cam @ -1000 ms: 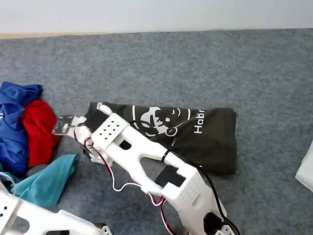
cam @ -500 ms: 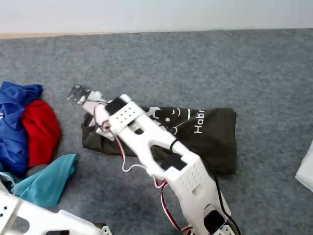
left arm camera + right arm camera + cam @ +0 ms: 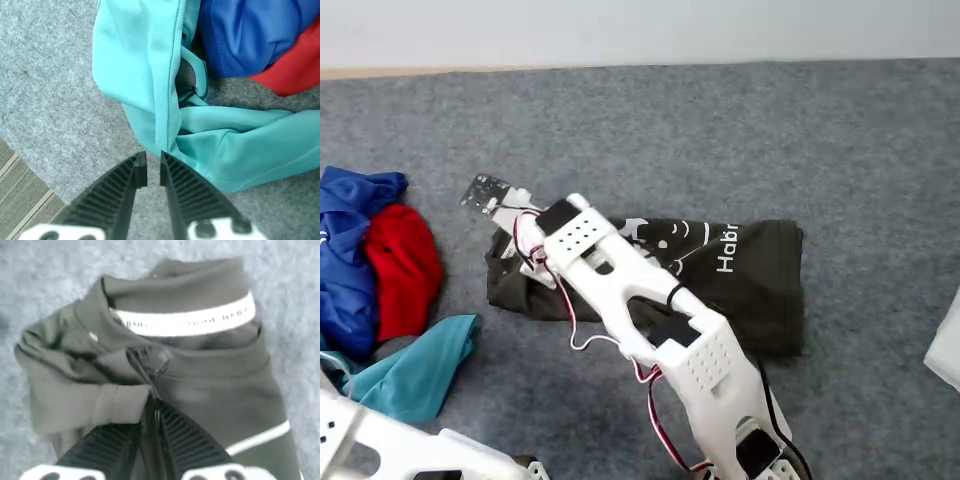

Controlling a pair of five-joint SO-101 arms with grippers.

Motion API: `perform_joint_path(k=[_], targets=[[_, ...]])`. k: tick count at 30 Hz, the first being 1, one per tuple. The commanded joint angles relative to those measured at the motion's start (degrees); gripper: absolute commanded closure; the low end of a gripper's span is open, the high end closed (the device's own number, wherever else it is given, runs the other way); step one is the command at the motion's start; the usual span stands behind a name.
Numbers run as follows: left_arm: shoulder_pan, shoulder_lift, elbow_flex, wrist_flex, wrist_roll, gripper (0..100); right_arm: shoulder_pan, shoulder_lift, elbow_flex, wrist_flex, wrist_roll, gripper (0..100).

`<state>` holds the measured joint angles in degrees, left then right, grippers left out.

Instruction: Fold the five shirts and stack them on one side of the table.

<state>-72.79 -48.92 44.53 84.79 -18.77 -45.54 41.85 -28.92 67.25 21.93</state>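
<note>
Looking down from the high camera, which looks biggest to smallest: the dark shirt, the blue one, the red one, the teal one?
1. dark shirt, clearly the largest.
2-4. blue shirt, red shirt, teal shirt: too alike to rank. All three are crumpled and overlapping, and the blue one is cut by the picture's edge.

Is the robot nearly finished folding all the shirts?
Not nearly. Nothing looks stacked yet. The right gripper pinches the half-folded dark green shirt. The blue shirt, red shirt and teal shirt lie crumpled together, waiting. A white cloth at the edge is too cut off to judge.
</note>
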Motion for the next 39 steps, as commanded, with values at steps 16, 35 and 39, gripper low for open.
perform_joint_path(k=[16, 35, 39], targets=[[0.00, -1.05, -0.31, -1.05, -0.26, 94, -7.96, -11.47, -6.68, 12.26, -0.44, 98.9], [0.00, -1.05, -0.22, -1.05, -0.26, 94, -6.90, 0.22, -8.44, 0.66, 2.37, 98.9], [0.00, -1.05, -0.22, -1.05, -0.26, 94, -6.90, -4.26, -10.29, 0.84, 2.37, 98.9]])
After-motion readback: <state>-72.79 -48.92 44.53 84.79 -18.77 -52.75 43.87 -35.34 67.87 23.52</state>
